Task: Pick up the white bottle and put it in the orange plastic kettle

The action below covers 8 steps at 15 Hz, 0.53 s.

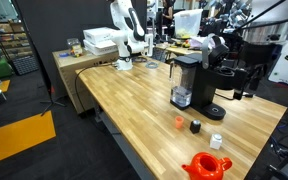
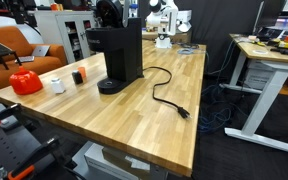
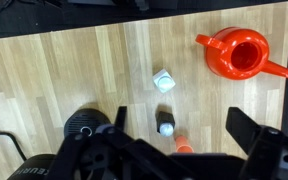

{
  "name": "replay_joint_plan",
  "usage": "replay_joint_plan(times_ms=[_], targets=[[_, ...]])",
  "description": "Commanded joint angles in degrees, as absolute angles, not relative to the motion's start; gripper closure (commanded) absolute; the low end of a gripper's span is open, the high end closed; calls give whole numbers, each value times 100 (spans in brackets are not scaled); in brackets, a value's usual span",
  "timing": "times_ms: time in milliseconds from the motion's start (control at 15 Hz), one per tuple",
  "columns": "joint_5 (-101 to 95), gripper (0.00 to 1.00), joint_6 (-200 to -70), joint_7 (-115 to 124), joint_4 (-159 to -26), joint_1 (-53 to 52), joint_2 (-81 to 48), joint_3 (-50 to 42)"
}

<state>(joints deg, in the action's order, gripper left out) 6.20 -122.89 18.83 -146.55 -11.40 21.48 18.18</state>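
The tiny white bottle [image 3: 163,80] stands on the wooden table, apart from everything else; it also shows in both exterior views [image 1: 216,140] [image 2: 57,85]. The red-orange kettle [image 3: 239,55] sits to its right in the wrist view, opening up, and shows in both exterior views [image 1: 206,165] [image 2: 24,80]. My gripper [image 3: 179,118] is open and empty, high above the table. Its fingers frame the small black bottle, not the white one. In an exterior view the gripper [image 1: 245,88] hangs beside the coffee maker.
A small black bottle [image 3: 165,124] and a small orange object [image 3: 182,145] stand close together near the white bottle. The tall black coffee maker [image 1: 189,80] [image 2: 119,55] stands beside them, its cord [image 2: 169,95] trailing across the table. The table edge is near the kettle.
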Motion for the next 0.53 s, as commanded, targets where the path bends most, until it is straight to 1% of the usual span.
replay_joint_plan(times_ms=[0, 467], targets=[[617, 0, -12354, 1872, -14670, -1207, 2132, 1760], [436, 0, -13117, 2244, -14847, -1175, 1595, 1923]])
